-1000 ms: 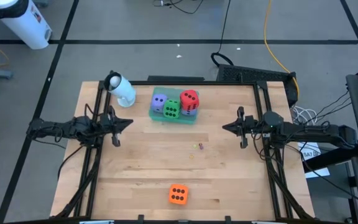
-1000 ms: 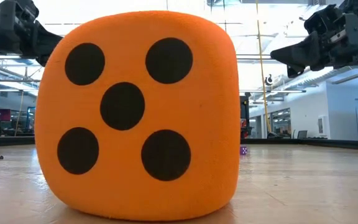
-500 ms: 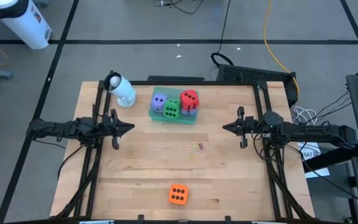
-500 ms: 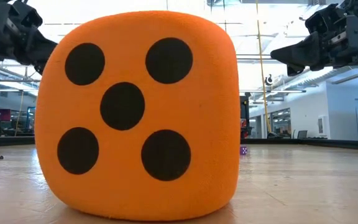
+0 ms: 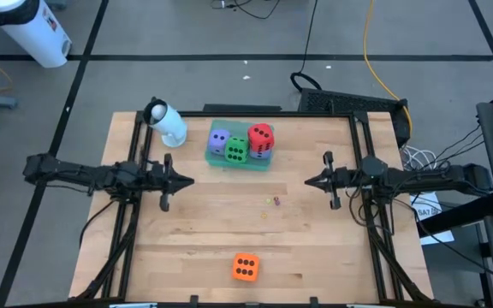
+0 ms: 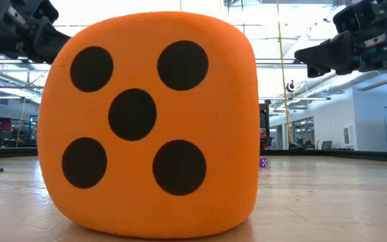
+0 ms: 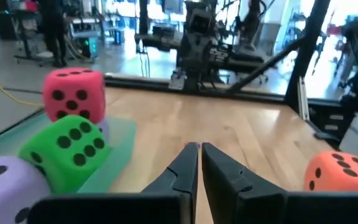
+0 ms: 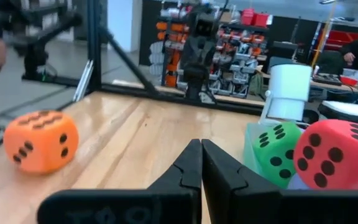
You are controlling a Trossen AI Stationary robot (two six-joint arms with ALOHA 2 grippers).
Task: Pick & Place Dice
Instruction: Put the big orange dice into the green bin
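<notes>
A: From above, where do the dice stand?

B: Four sit together on the teal tray (image 5: 219, 161) near the far edge of the bench (image 5: 315, 248): the green die (image 5: 236, 151), a purple die (image 5: 219, 140), and the red die (image 5: 261, 135) stacked on the second purple die (image 5: 262, 152). The orange die (image 5: 245, 268) lies alone by the near edge, well apart from them.

A: And the arms?

B: The left claw (image 5: 185, 181) hangs over the left side of the bench and the right claw (image 5: 309, 181) over the right side. Both are empty.

A: The low view?

B: The orange die (image 6: 146, 124) fills it, five pips facing the camera, resting on the wood with nothing touching it. A tiny purple object (image 6: 263, 162) lies far behind.

A: The left wrist view?

B: The left claw (image 7: 196, 151) has its fingers pressed almost together, a thin slit between them, pinching nothing. The red, green and one purple die are on one side of it, the orange die on the other.

A: The right wrist view?

B: The right claw (image 8: 198, 148) is pressed fully together, also empty.

A: Progress?

B: I judge four of five placed; the orange die is left to pick up and carry to the tray.
</notes>
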